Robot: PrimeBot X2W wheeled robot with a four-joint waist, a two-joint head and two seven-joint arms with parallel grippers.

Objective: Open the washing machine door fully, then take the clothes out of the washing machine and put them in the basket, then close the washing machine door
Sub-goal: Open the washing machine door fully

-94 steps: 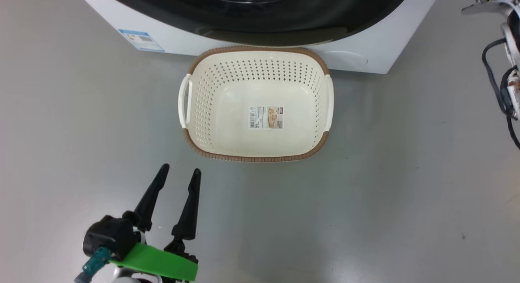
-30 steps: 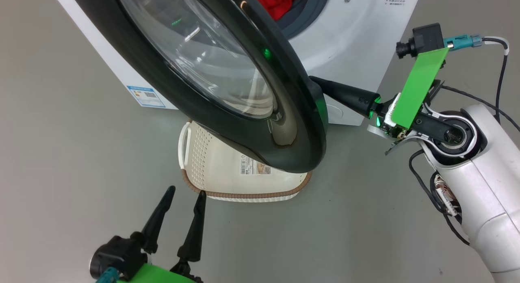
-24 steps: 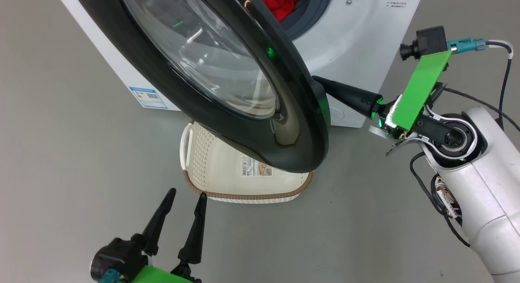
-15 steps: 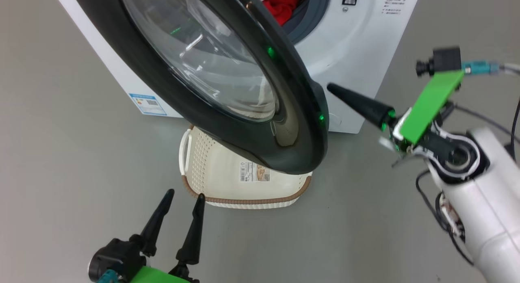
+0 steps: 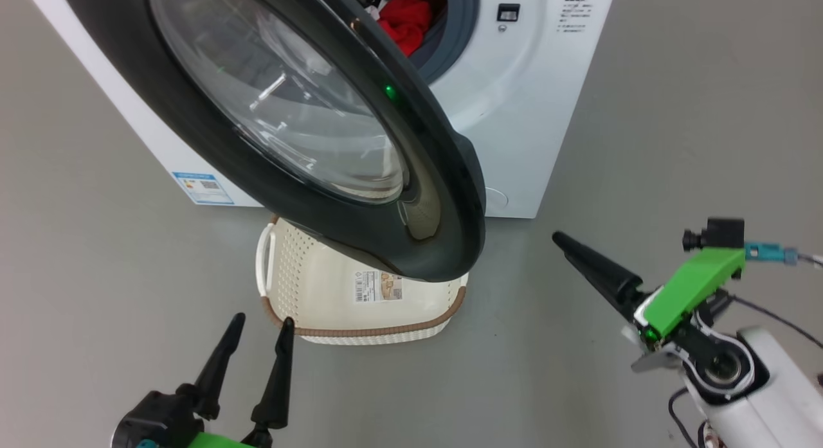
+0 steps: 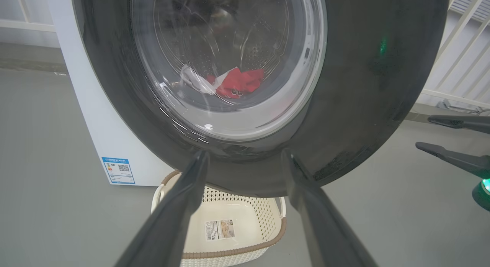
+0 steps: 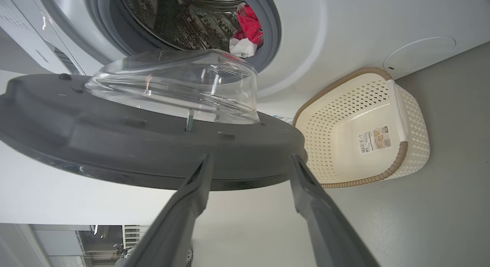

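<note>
My right tool has pulled back from the door rim and now sits at the lower right, fingers apart, holding nothing. The door hangs partly open across the upper middle, above the basket on the floor. Red clothes lie inside the washing machine, top centre. My left tool, lower left, is also apart.

Red-and-white clothes, glossy black-rimmed door, cream perforated brown-rimmed basket
</note>
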